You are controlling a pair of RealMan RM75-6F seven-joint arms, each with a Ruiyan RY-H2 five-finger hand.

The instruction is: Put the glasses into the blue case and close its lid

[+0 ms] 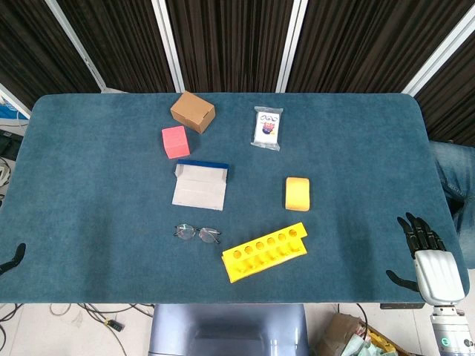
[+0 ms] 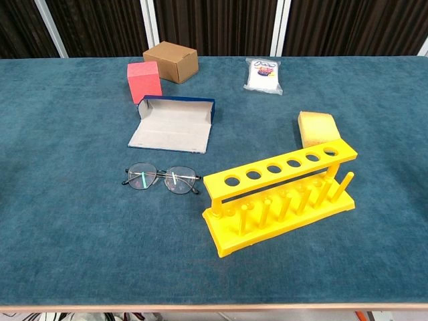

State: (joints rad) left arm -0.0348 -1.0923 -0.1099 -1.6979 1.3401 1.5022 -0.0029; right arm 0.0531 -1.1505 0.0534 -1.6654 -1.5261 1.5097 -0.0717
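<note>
**Glasses on the cloth, case open, nothing gripped yet**

Glasses lying flat on the blue table, folded, lenses facing up, just in front of the blue case. Case open, pale lining showing, lid standing along the far edge. Nothing inside it so far, so both steps still to do.

Right hand held above the table's near right edge, well apart from the glasses, fingers spread and holding nothing. Left hand barely in view at the near left edge: only a dark fingertip or two visible, so impossible to tell whether fingers are wide or curled.

Risks from here, judged from the layout:

- Thin wire frame lying flat on soft cloth: hard to get fingers under, likely to slide or skid toward the case instead of lifting.
- Pressing down on the lenses to pin them: possible smearing or bending of the frame.
- Yellow tube rack just right of the glasses: a reach from the right side could clip it and shove it into the frame.
- Light, unanchored case: a nudge while dropping the glasses in may push it toward the pink block or tip the lid shut early.
- Glasses set crooked or with a temple hanging over the rim: lid unable to close fully.
</note>
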